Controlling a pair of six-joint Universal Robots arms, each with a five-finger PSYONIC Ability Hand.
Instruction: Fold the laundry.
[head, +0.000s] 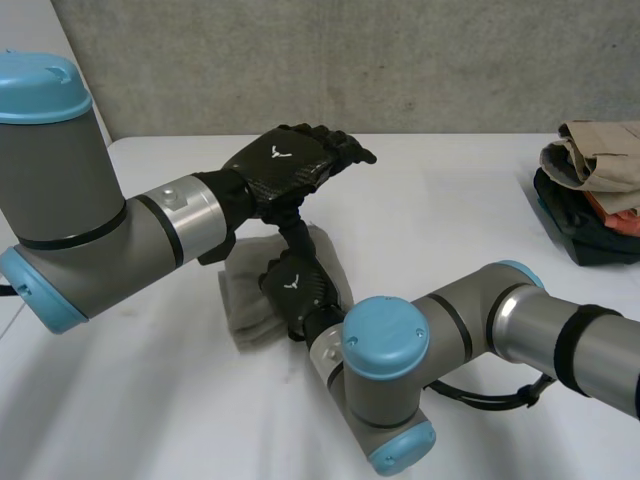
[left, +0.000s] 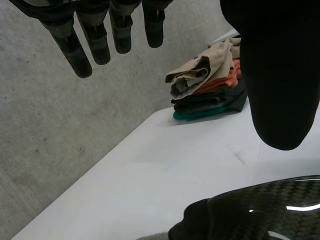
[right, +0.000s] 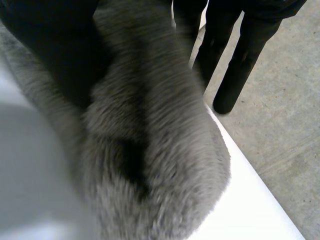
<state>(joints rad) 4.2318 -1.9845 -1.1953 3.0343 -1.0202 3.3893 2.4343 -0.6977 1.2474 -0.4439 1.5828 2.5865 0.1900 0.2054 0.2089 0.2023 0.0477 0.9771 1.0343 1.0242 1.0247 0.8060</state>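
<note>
Nearest to us, at lower centre of the head view, is the right arm (head: 385, 340) with its blue-capped elbow, reaching in from the lower right. It ends in the right hand (head: 297, 285), which lies back-up on the cloth (head: 245, 305), a grey fuzzy piece folded in layers on the table (head: 450, 220) just left of centre. In its own wrist view the cloth (right: 150, 150) rises thick and close under the palm of the right hand (right: 240, 65); we cannot tell whether the hand grips the cloth or merely presses on it.

The left arm (head: 70, 200) fills the left of the head view, and the left hand (head: 290, 160) hovers above the right hand and the cloth's far edge. In the left wrist view the left hand (left: 95, 42) is spread, with straight fingers (left: 72, 47) well apart from the thumb (left: 280, 75), and holds nothing. The right hand's glossy back (left: 265, 215) shows below its palm.

A pile (head: 595, 190) of folded clothes, beige over orange, black and teal, sits at the table's right edge, well apart from both hands. Beyond the left fingertips we see the pile (left: 210, 85) by the table's (left: 150, 175) edge.
</note>
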